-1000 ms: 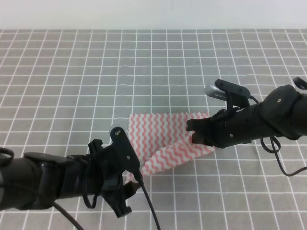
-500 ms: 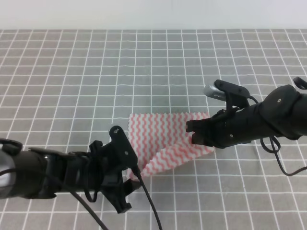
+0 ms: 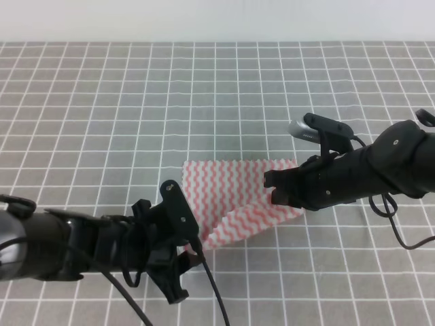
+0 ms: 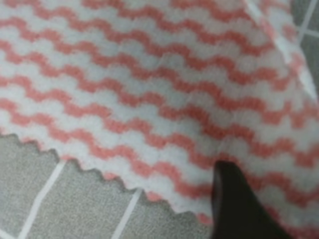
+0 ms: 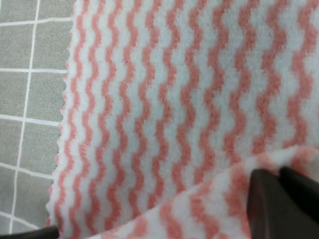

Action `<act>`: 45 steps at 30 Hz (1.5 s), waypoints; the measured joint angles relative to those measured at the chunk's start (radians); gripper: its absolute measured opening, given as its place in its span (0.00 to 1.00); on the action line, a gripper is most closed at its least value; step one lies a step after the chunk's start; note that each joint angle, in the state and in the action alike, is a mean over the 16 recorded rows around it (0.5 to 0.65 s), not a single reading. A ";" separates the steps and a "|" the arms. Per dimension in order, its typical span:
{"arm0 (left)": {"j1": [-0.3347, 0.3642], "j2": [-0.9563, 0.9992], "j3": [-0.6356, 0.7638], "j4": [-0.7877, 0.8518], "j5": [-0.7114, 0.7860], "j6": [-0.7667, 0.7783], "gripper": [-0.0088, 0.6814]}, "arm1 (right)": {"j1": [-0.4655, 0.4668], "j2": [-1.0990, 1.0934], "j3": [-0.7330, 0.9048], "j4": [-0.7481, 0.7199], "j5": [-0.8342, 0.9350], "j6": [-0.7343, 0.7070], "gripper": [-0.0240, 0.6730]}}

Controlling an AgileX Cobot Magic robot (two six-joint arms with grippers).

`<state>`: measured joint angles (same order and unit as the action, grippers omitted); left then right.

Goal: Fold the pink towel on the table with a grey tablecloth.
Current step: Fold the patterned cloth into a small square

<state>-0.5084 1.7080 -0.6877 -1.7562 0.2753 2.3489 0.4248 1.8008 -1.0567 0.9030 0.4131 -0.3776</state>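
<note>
Pink towel on grey-clothed table, right pincer clamped on it, left pincer state unclear

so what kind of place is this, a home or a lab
Probably a lab or test bench rather than a home: a table with a grey tablecloth printed with a white grid, a plain white wall behind, and only a pink towel between two robot arms.

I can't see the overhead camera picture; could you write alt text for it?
Two black robot arms meet over a pink towel with wavy stripes, lying partly folded on the table with a grey tablecloth. The left hand is at its near corner, the right hand at its right edge.
</note>
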 joint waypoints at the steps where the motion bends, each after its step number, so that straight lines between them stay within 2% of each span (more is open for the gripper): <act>1: 0.000 0.000 0.000 0.000 0.000 0.001 0.40 | 0.000 0.000 0.000 0.000 0.000 0.000 0.01; 9: 0.000 -0.017 -0.001 0.004 -0.010 0.005 0.19 | -0.001 0.005 0.000 -0.001 0.007 -0.001 0.01; 19: 0.001 -0.060 -0.005 0.004 -0.032 -0.021 0.05 | -0.012 0.005 0.000 0.001 0.024 0.001 0.01; 34: 0.001 -0.006 -0.095 0.009 -0.085 -0.153 0.01 | -0.019 0.005 0.000 0.002 0.014 0.002 0.01; 45: 0.001 0.045 -0.158 0.009 -0.110 -0.175 0.01 | -0.025 0.002 0.000 0.005 -0.017 0.002 0.01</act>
<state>-0.5078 1.7529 -0.8454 -1.7469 0.1651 2.1736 0.4002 1.8024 -1.0569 0.9075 0.3957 -0.3758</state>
